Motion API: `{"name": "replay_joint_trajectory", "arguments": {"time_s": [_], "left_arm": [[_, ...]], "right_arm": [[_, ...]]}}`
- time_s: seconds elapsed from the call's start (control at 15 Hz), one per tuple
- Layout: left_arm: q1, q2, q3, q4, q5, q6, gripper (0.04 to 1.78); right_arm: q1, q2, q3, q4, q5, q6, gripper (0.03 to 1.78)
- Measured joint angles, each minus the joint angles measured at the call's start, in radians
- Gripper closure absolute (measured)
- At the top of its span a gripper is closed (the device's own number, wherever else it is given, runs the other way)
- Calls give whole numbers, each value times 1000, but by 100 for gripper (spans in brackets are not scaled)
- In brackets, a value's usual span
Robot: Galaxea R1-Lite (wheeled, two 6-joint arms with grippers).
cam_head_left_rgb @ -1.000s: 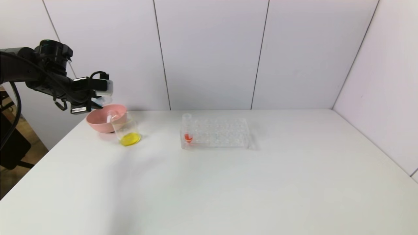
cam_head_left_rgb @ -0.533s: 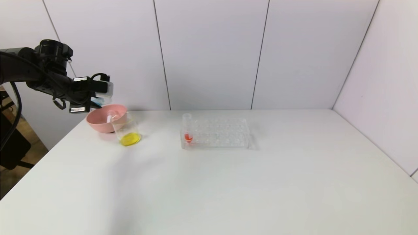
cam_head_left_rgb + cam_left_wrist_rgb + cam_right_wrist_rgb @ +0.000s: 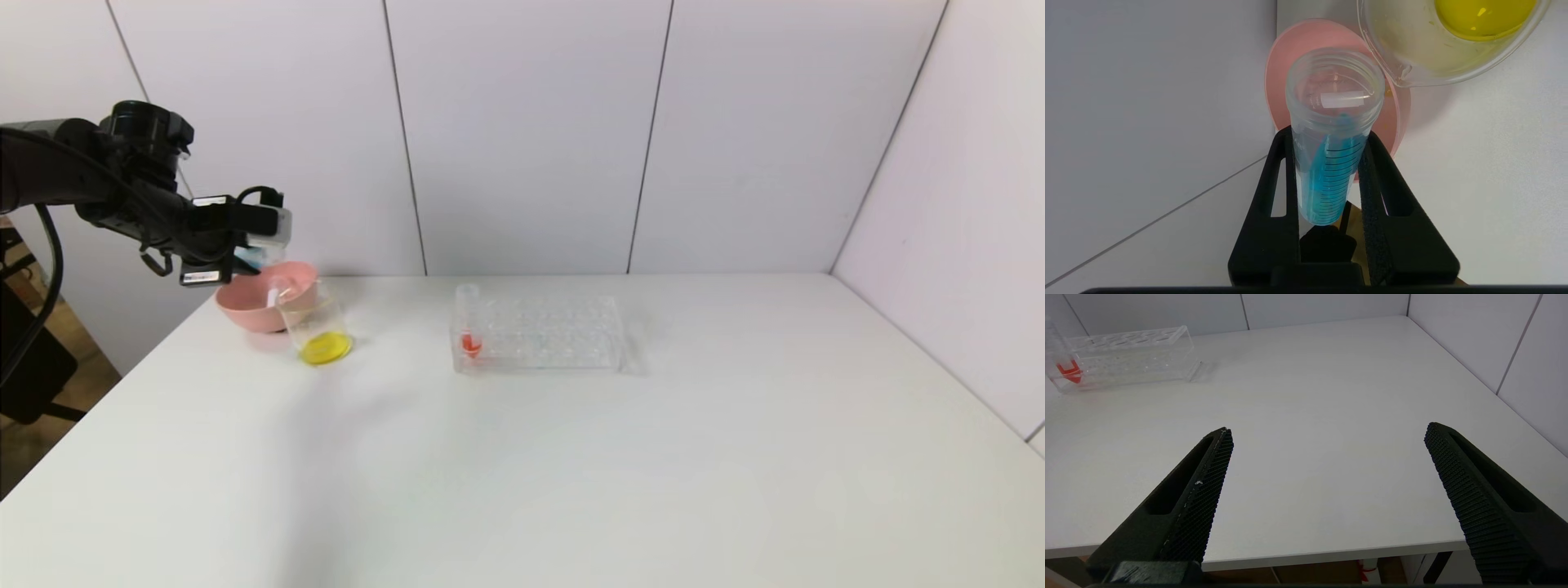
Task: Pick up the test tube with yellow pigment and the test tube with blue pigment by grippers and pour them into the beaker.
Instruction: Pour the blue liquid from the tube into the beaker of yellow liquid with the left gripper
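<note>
Lighting was bright, even and diffuse from overhead. The white matte worktop (image 3: 571, 457) carried only soft, faint shadows. A small glare spot showed on yellow liquid in the clear glass beaker (image 3: 1453, 41). Head view slightly soft.

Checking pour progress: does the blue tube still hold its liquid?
Yes. The blue tube, clamped in the left gripper, holds blue liquid, and the beaker shows only yellow.

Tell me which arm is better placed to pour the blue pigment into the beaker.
Left. The left gripper already holds the blue tube close beside the beaker; the right gripper is open and empty, far off.
</note>
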Motion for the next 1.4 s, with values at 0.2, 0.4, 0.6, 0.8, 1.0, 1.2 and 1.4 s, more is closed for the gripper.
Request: {"name": "replay_joint_trajectory", "arguments": {"time_s": [0.2, 0.4, 0.6, 0.8, 1.0, 1.2, 1.4], "left_arm": [[0, -3, 0, 69, 16, -8, 138], [-5, -7, 0, 83, 39, -16, 138], [-5, -8, -1, 105, 43, -27, 138], [-8, -9, -1, 112, 52, -29, 138], [-16, -12, -1, 121, 107, -28, 138], [-29, -13, -1, 130, 159, -27, 138], [-39, -12, -1, 138, 200, -26, 138]], "right_arm": [[0, 0, 0, 0, 0, 0, 10], [0, 0, 0, 0, 0, 0, 10], [0, 0, 0, 0, 0, 0, 10], [0, 0, 0, 0, 0, 0, 10], [0, 0, 0, 0, 0, 0, 10], [0, 0, 0, 0, 0, 0, 10], [0, 0, 0, 0, 0, 0, 10]]}}
